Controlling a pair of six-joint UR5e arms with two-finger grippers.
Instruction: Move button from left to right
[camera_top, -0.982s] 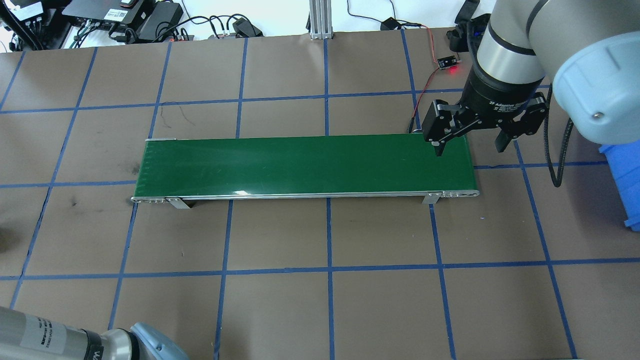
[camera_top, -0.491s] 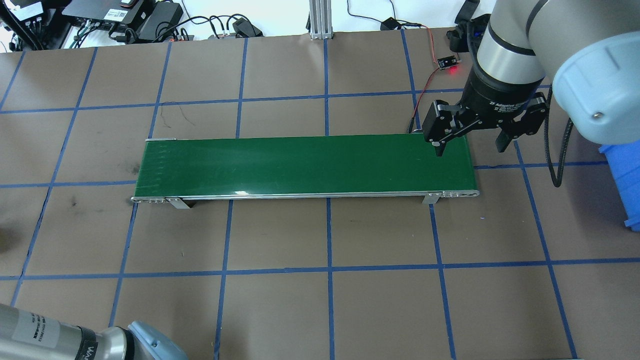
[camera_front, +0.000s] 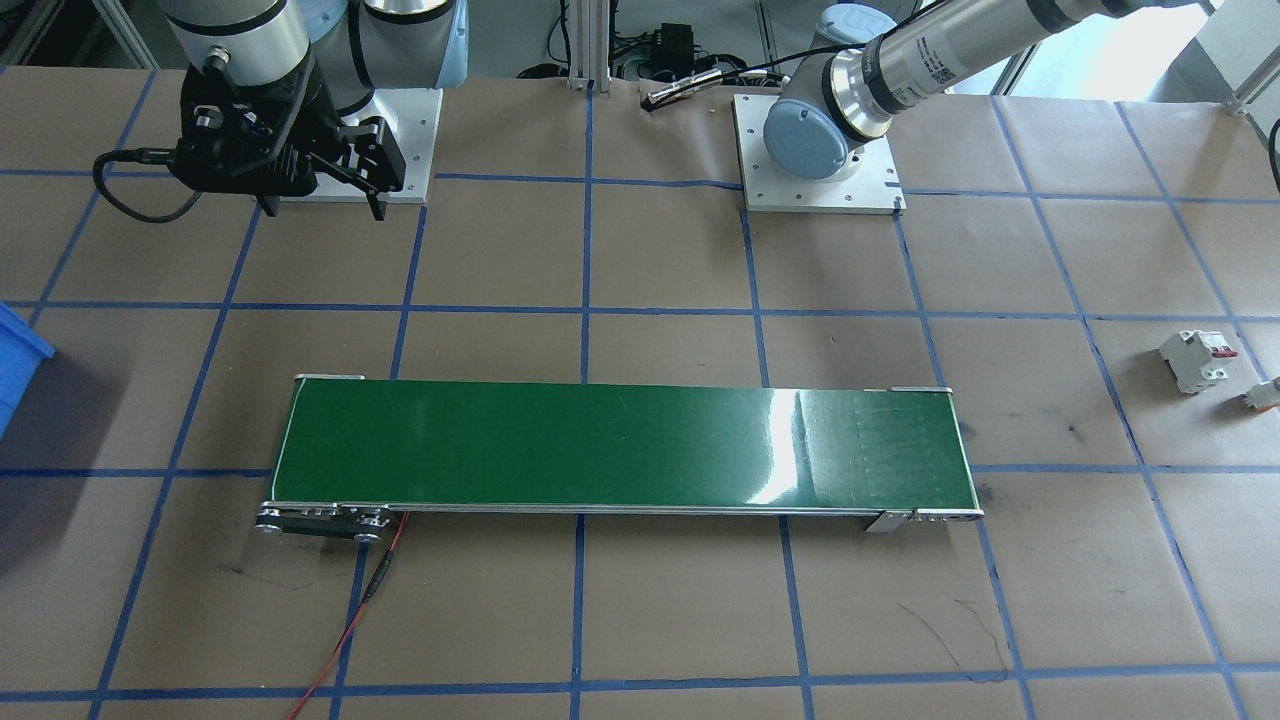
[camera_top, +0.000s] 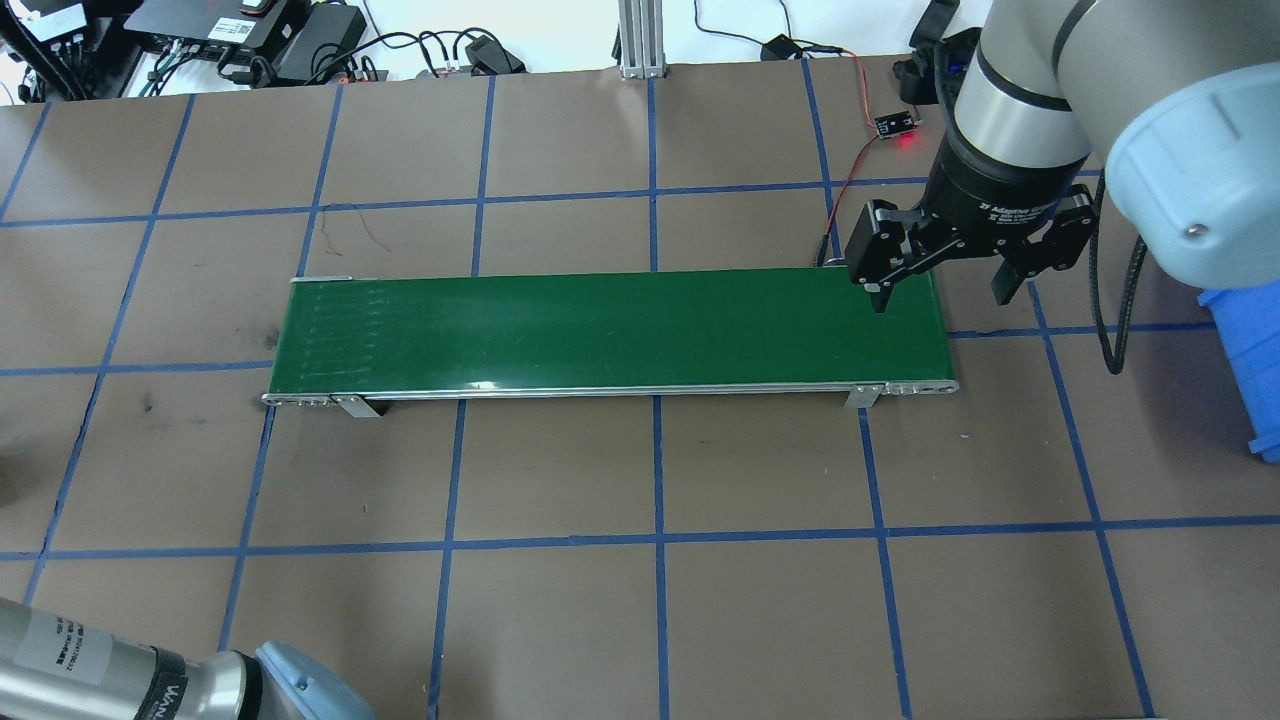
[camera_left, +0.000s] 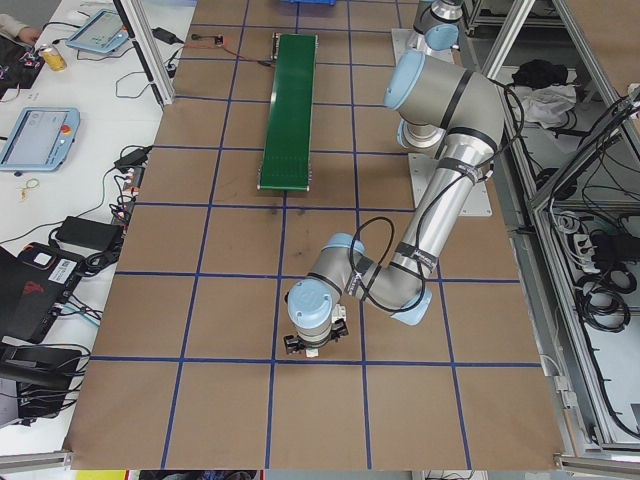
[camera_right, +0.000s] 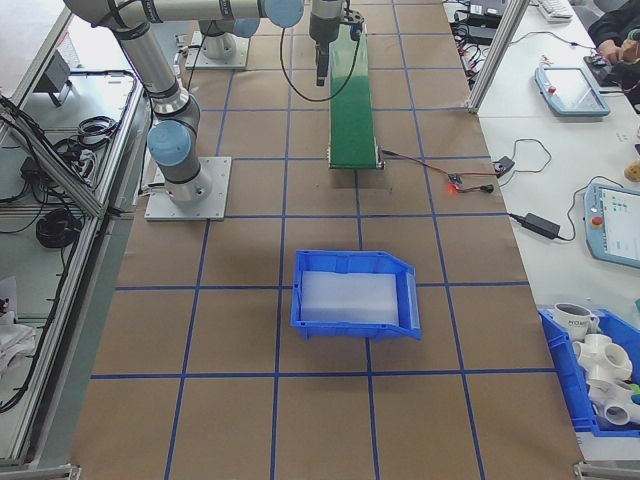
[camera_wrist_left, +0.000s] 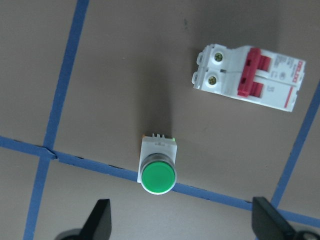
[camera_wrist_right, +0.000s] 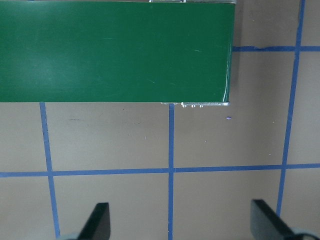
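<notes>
Green-capped button lies on blue tape line.

The circuit breaker bears "DELIXI" on its side.

A green-capped, white-bodied button is seen beside a white breaker with red levers, on brown paper gridded with blue tape.

Brown paper-covered table gridded with blue tape. Beyond the right end effector, a white bench with cables and tablets. Behind the left end effector, metal-framed shelving.
</notes>
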